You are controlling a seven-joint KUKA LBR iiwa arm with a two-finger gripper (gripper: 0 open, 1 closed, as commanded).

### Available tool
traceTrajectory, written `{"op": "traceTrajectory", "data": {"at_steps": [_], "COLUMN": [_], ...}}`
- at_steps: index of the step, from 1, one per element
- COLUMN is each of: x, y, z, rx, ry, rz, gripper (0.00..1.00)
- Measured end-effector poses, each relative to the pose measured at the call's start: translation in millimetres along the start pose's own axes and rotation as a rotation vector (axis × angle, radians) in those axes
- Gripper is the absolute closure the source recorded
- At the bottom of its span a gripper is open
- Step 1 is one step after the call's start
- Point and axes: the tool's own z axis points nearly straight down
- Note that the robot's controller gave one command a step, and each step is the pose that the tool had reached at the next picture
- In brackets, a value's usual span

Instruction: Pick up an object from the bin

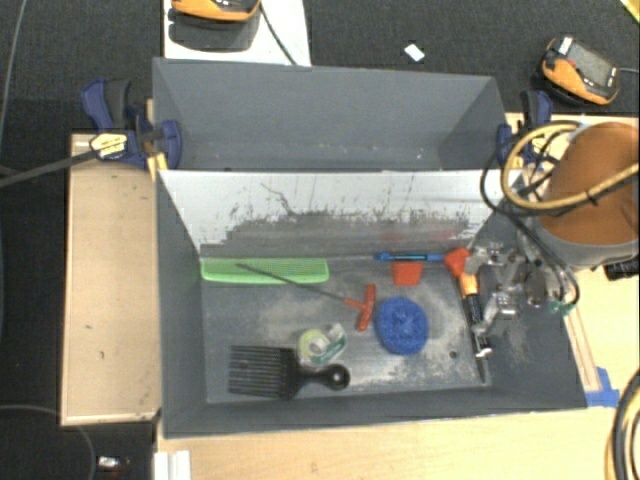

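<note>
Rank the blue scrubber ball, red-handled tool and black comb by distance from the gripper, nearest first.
1. The blue scrubber ball, just left of the gripper.
2. The red-handled tool, mid-bin, further left.
3. The black comb, near the front-left corner.

my pincer (481, 338) sits tight by the right wall of the bin (530, 363), an orange piece (457, 263) just behind it. to the left, the blue scrubber (402, 326) and red tool (364, 306) crowd the middle. open floor lies between the green comb (265, 270) and black comb (265, 371).

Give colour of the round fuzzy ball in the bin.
The fuzzy ball is blue; camera view.
</note>
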Motion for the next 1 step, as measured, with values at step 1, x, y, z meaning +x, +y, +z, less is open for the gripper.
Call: {"op": "traceTrajectory", "data": {"at_steps": [1], "x": [-2.1], "y": [53.4], "z": [0.9], "rx": [-0.001], "ry": [-0.012], "rz": [0.014], "gripper": [0.00]}}
